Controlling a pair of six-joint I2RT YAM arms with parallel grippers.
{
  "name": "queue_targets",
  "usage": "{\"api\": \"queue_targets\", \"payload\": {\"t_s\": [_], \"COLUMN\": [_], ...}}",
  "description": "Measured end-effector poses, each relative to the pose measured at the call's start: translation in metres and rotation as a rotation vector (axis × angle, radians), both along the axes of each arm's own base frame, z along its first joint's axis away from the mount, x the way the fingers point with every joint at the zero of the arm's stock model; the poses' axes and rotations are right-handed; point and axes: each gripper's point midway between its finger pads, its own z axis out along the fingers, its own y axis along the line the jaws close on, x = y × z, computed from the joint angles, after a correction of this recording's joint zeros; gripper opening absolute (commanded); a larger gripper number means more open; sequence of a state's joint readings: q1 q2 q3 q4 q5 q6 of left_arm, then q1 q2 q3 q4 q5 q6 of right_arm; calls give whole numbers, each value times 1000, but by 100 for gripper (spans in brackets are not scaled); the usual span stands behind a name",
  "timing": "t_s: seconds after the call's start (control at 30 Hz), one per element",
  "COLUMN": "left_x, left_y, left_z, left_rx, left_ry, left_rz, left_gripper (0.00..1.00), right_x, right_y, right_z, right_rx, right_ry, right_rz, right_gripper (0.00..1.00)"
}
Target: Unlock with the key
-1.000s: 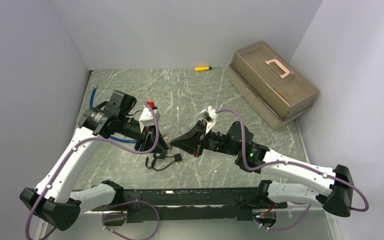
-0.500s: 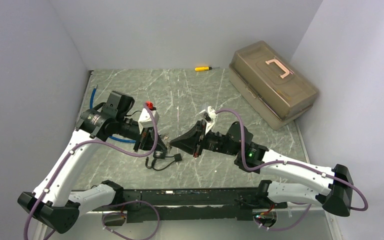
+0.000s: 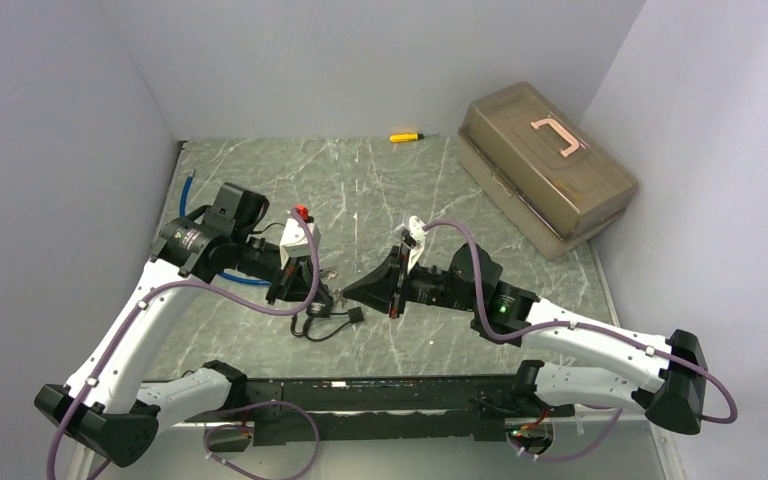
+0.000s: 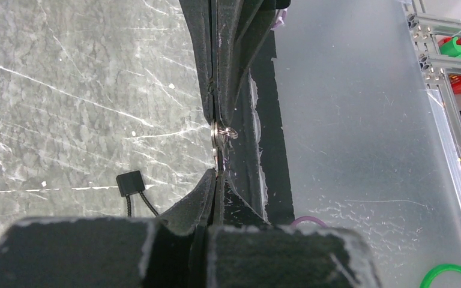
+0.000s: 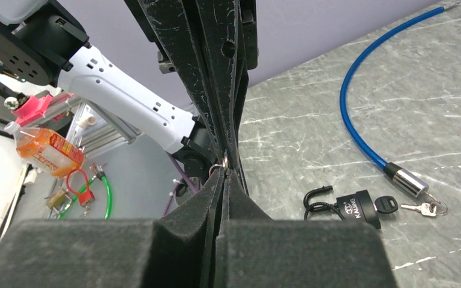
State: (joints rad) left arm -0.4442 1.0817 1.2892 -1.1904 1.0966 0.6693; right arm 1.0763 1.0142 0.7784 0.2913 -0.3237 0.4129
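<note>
Left wrist view looks along the left gripper [image 4: 216, 173]. Its two fingers, covered in scratched black foam, are pressed flat together into a wedge. Directly opposite, tip to tip, come the fingers of the right gripper [image 5: 225, 172], of the same rough black foam and also pressed together. In the narrow seam where the two tips meet sits a small metal ring [image 4: 216, 135], thin, silver and shiny, with a little loop sticking out to one side. Both pairs of fingers are clamped on it, one at each end. Whether a key blade hangs on it I cannot tell.

The padlock [image 5: 349, 207] lies on the table [image 4: 66, 90], a grey-green surface with a marble pattern and white scratches, near the two tips. Its body is black and rounded with white lettering, and a hook-shaped shackle comes out of one end. A black-headed key [image 5: 386, 204] sits against the opposite end of the body; whether its blade is inside is not visible. Small silver keys [image 5: 425, 208] lie just beside it. Near them ends a blue cable [image 5: 404, 180], glossy and round, with a polished metal cap. A thin black cord [image 4: 131, 180] with a square black end also lies nearby.

At the far right stands a translucent brownish toolbox [image 3: 545, 175] with a pink handle. A yellow screwdriver [image 3: 404, 136] lies by the back wall.
</note>
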Motion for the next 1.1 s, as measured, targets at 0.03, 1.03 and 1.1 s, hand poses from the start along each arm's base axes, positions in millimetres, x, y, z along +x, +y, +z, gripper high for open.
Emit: {"api": "queue_targets", "payload": {"t_s": [0.03, 1.03, 1.1], "left_x": [0, -9, -9], "left_y": [0, 13, 12], "left_z": [0, 4, 3], "left_rx": [0, 104, 106], "left_ry": [1, -92, -87], "left_rz": [0, -48, -52], "left_gripper": [0, 0, 0], "right_x": [0, 8, 6], "right_y": [0, 11, 13], "right_z": [0, 9, 10], "right_rx": [-3, -126, -127], "right_ry": [-1, -103, -108], "right_rz": [1, 59, 77], "right_gripper": [9, 54, 54]}}
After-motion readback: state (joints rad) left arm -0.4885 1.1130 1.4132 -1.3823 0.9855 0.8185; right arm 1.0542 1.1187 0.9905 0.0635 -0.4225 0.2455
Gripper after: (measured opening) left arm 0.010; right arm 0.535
